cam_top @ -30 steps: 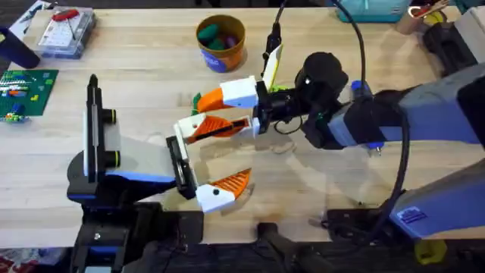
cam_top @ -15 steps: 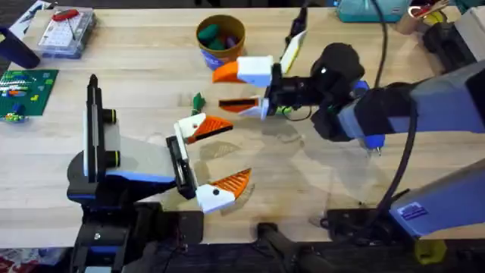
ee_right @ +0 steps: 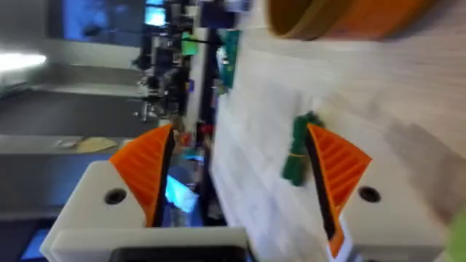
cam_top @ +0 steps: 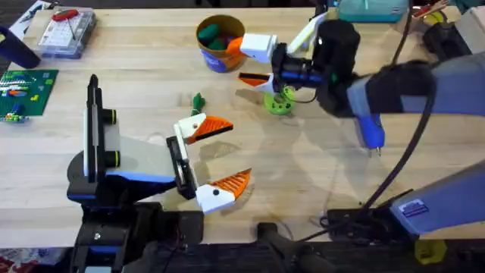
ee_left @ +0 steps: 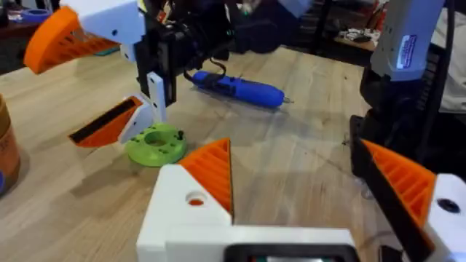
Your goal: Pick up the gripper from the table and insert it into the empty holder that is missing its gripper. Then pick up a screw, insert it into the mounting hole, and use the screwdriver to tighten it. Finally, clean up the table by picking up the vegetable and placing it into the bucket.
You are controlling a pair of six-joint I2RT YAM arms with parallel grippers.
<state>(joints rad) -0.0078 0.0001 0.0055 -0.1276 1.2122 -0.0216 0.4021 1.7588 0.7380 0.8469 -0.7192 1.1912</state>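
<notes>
The dark-green vegetable (cam_top: 198,101) lies on the table just beyond my left gripper (cam_top: 220,157). That gripper rests open, with both orange-white fingers in their mounts. A loose gripper piece and a screw are out of view. My right gripper (cam_top: 244,62) hovers open and holds nothing, right of the orange bucket (cam_top: 220,42) and above a lime-green disc (cam_top: 278,102). In the right wrist view the vegetable (ee_right: 297,156) shows between the fingers, farther off, with the bucket (ee_right: 349,18) nearer, at the top. The blue screwdriver (cam_top: 369,130) lies under the right arm.
A clear box (cam_top: 67,30) with a red-handled tool stands at the far left corner. A green board (cam_top: 23,91) lies at the left edge. The bucket holds green and purple toys. In the left wrist view the disc (ee_left: 155,143) and the screwdriver (ee_left: 237,87) sit ahead.
My right gripper has pulled away from the left gripper's upper finger, moving back and right toward the bucket. This uncovered more of the vegetable and the disc. The left arm has stayed still.
</notes>
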